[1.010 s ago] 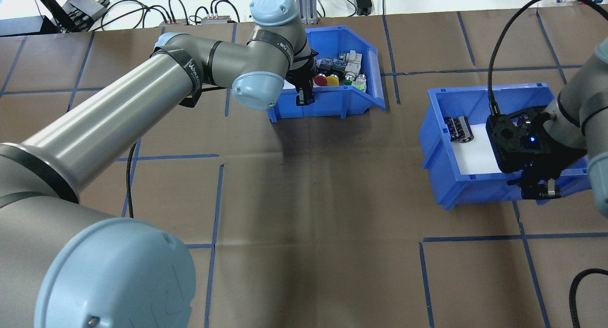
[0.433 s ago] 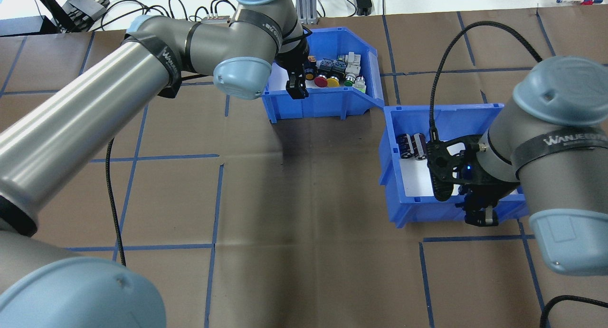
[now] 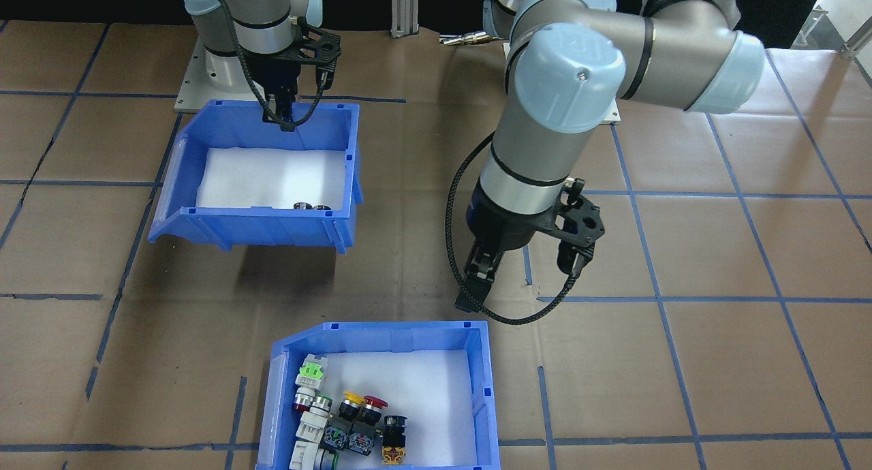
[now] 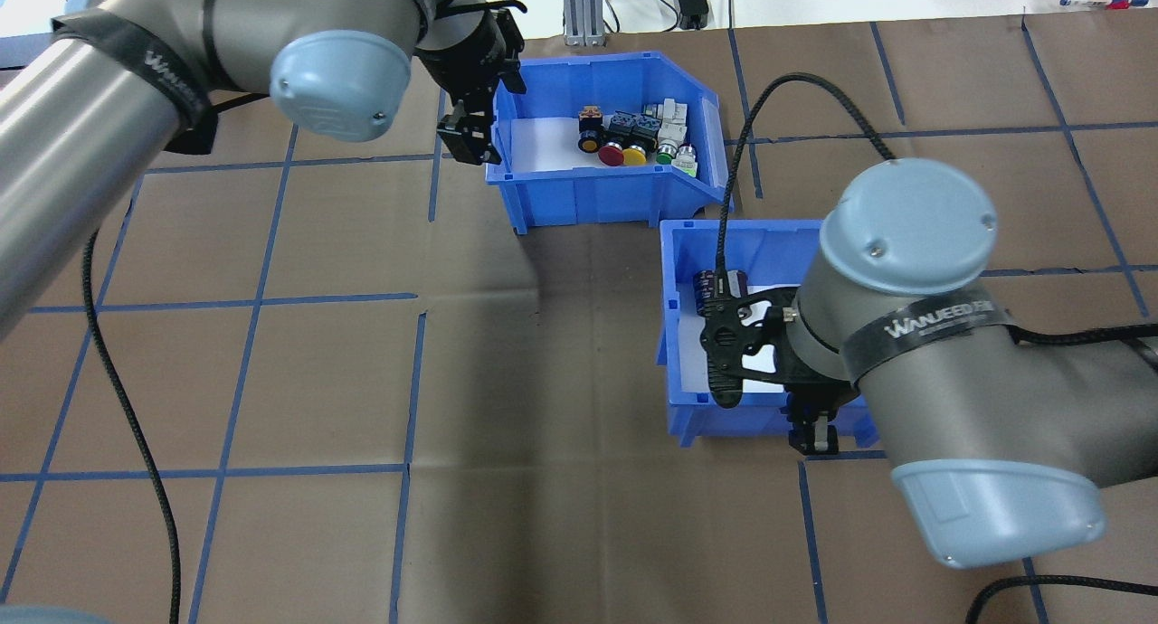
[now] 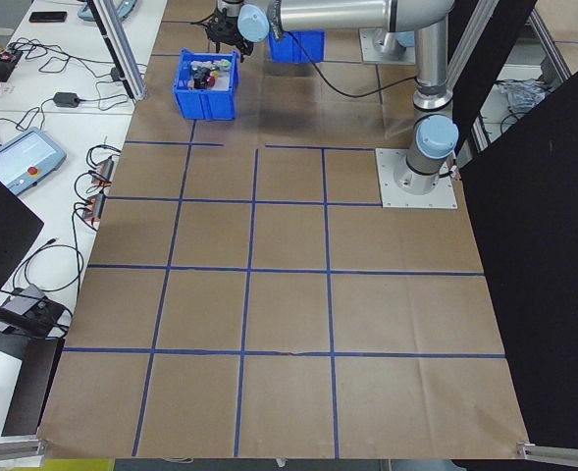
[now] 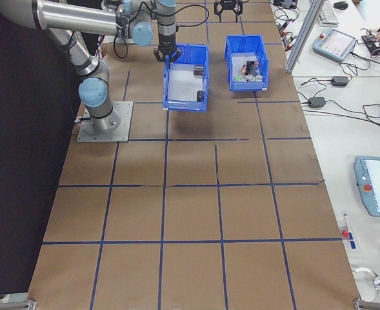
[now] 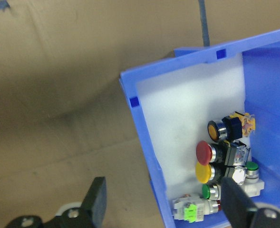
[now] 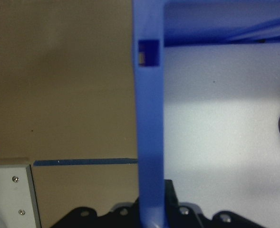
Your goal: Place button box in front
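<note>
While both left tool (image 4: 468, 142) fingers gape, the blue button box (image 4: 604, 190) shows coloured push-buttons.

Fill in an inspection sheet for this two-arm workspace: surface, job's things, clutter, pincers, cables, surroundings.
Surface: brown paper-covered table with a blue tape grid.
Job's things: blue plastic button box with a white liner, on the side far from the robot; coloured push-buttons clustered inside.
Clutter: blue plastic bin with dark cylinders, seemingly lifted, with a shadow beneath.
Pincers: left pincer open, empty, beside the button box's side wall; right pincer shut on the cylinder bin's robot-side wall.
Cables: black wrist cable loops over the right arm; another black cable hangs under the left arm.
Surroundings: benches with wires, black power adapter, teach pendant.
</note>
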`<action>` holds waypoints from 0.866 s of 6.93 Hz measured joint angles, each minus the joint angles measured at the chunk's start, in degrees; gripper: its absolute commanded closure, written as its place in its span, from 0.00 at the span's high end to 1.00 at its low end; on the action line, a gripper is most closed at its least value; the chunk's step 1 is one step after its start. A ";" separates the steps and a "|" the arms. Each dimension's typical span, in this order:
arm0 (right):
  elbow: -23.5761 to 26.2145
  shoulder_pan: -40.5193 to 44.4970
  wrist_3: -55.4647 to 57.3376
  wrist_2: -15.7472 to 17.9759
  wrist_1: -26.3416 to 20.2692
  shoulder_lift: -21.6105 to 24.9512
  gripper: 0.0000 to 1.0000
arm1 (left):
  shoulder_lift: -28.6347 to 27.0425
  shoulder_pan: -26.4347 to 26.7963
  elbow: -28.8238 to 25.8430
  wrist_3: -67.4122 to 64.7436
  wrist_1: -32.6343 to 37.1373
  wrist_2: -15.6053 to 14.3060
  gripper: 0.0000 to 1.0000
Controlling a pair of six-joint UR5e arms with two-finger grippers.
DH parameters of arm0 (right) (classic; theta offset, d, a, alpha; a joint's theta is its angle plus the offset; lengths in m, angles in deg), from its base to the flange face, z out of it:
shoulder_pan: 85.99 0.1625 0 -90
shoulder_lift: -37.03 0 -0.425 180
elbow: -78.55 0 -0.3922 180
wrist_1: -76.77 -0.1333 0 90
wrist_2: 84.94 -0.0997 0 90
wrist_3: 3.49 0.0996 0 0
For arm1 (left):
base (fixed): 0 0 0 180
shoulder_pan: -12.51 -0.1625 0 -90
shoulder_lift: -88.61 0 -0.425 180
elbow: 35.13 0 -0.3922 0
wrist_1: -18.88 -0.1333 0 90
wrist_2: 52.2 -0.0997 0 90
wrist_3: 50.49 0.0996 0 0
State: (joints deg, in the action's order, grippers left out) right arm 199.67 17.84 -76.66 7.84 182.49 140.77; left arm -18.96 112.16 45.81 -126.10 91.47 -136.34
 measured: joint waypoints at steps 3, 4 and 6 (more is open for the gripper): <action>-0.04 11.73 9.32 0.44 9.89 -7.41 0.02 | 9.83 -4.64 2.83 38.13 10.91 -7.06 0.99; -0.07 14.56 11.52 0.58 12.63 -9.75 0.02 | 13.48 -5.33 5.31 49.73 13.54 -10.26 0.99; -0.07 18.01 14.69 0.79 15.39 -12.46 0.03 | 19.89 -6.30 10.52 66.95 17.25 -11.92 1.00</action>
State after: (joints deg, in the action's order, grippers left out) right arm 199.60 35.85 -61.98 8.63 197.87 128.31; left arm 0.94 105.85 56.34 -59.15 108.72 -148.26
